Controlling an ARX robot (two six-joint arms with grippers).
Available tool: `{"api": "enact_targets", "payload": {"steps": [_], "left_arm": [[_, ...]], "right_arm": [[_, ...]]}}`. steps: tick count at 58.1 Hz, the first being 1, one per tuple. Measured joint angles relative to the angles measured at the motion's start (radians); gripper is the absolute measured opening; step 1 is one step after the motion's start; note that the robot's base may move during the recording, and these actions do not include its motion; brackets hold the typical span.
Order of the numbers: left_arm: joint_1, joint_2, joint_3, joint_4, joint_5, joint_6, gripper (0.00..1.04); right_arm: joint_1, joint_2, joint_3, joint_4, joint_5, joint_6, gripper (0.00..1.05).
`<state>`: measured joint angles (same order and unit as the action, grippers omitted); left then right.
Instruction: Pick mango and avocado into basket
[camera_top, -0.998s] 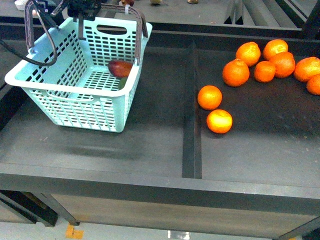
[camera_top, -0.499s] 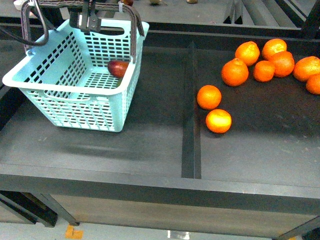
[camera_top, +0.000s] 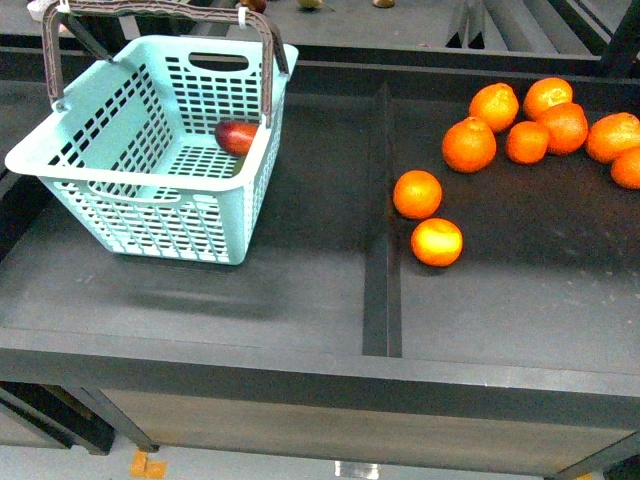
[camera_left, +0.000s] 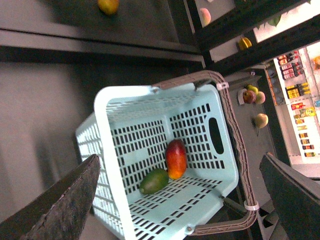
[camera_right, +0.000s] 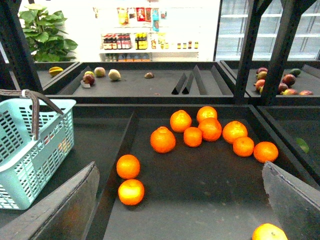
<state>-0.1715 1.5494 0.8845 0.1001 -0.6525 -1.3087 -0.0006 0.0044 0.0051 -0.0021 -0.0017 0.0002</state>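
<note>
The mint-teal basket (camera_top: 140, 215) stands tilted at the table's back left, its brown handles raised. The red mango (camera_top: 237, 136) lies inside against the right wall; the avocado is hidden in the front view. In the left wrist view the mango (camera_left: 176, 158) and the green avocado (camera_left: 154, 181) lie side by side, touching, on the floor of the basket (camera_left: 100, 125). My left gripper (camera_left: 179, 158) hangs open well above the basket, holding nothing. Over the right bin my right gripper (camera_right: 179, 165) is open and empty. Neither gripper shows in the front view.
Several orange citrus (camera_top: 470, 145) lie in the right bin, two of them (camera_top: 437, 241) near the dark divider (camera_top: 380, 220). The right wrist view also catches the basket (camera_right: 30, 150) at its edge. Shelves with other fruit (camera_right: 100, 74) stand behind the table.
The left arm that was over the basket's handles has risen out of the front view. The basket shifted slightly left and then settled.
</note>
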Motion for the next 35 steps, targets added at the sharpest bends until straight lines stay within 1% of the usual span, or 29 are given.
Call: {"api": "enact_targets", "payload": {"steps": [2, 6, 10, 11, 12, 13, 14, 16, 17, 19, 20, 22, 24, 25, 26, 30, 31, 35], "left_arm": [[0.011, -0.086, -0.07, 0.001, -0.007, 0.035, 0.97], [0.031, -0.262, -0.195, 0.005, -0.053, 0.124, 0.97], [0.036, -0.339, -0.227, 0.009, -0.053, 0.161, 0.97], [0.05, -0.351, -0.244, 0.055, -0.002, 0.212, 0.95], [0.065, -0.364, -0.273, 0.138, 0.09, 0.274, 0.92], [0.085, -0.377, -0.324, 0.269, 0.229, 0.387, 0.86], [0.099, -0.385, -0.376, 0.386, 0.345, 0.512, 0.81], [0.125, -0.4, -0.468, 0.554, 0.521, 0.782, 0.7], [0.135, -0.409, -0.493, 0.589, 0.575, 0.839, 0.66], [0.153, -0.444, -0.543, 0.642, 0.643, 1.044, 0.56], [0.154, -0.451, -0.55, 0.645, 0.646, 1.067, 0.54], [0.164, -0.492, -0.585, 0.654, 0.649, 1.161, 0.43], [0.168, -0.516, -0.608, 0.655, 0.649, 1.207, 0.36], [0.169, -0.532, -0.624, 0.655, 0.649, 1.229, 0.31], [0.169, -0.542, -0.636, 0.655, 0.649, 1.238, 0.27], [0.169, -0.599, -0.691, 0.648, 0.65, 1.277, 0.05], [0.169, -0.611, -0.699, 0.644, 0.65, 1.279, 0.02], [0.169, -0.658, -0.728, 0.63, 0.65, 1.287, 0.03]], "right_arm": [[0.0, 0.0, 0.0, 0.0, 0.0, 0.0, 0.97], [0.0, 0.0, 0.0, 0.0, 0.0, 0.0, 0.97], [0.0, 0.0, 0.0, 0.0, 0.0, 0.0, 0.97], [0.0, 0.0, 0.0, 0.0, 0.0, 0.0, 0.97], [0.0, 0.0, 0.0, 0.0, 0.0, 0.0, 0.97], [0.0, 0.0, 0.0, 0.0, -0.001, 0.0, 0.97], [0.0, 0.0, 0.0, 0.0, 0.0, 0.0, 0.97], [0.0, 0.0, 0.0, 0.0, 0.001, 0.0, 0.97], [0.0, 0.0, 0.0, 0.0, 0.001, 0.0, 0.97], [0.0, 0.0, 0.0, 0.0, 0.0, 0.0, 0.97], [0.0, 0.0, 0.0, 0.0, 0.0, 0.0, 0.97], [0.0, 0.0, 0.0, 0.0, 0.001, 0.0, 0.97], [0.0, 0.0, 0.0, 0.0, 0.001, 0.0, 0.97], [0.0, 0.0, 0.0, 0.0, 0.0, 0.0, 0.97], [0.0, 0.0, 0.0, 0.0, 0.0, 0.0, 0.97], [0.0, 0.0, 0.0, 0.0, 0.0, 0.0, 0.97], [0.0, 0.0, 0.0, 0.0, 0.0, 0.0, 0.97], [0.0, 0.0, 0.0, 0.0, 0.001, 0.0, 0.97]]}}
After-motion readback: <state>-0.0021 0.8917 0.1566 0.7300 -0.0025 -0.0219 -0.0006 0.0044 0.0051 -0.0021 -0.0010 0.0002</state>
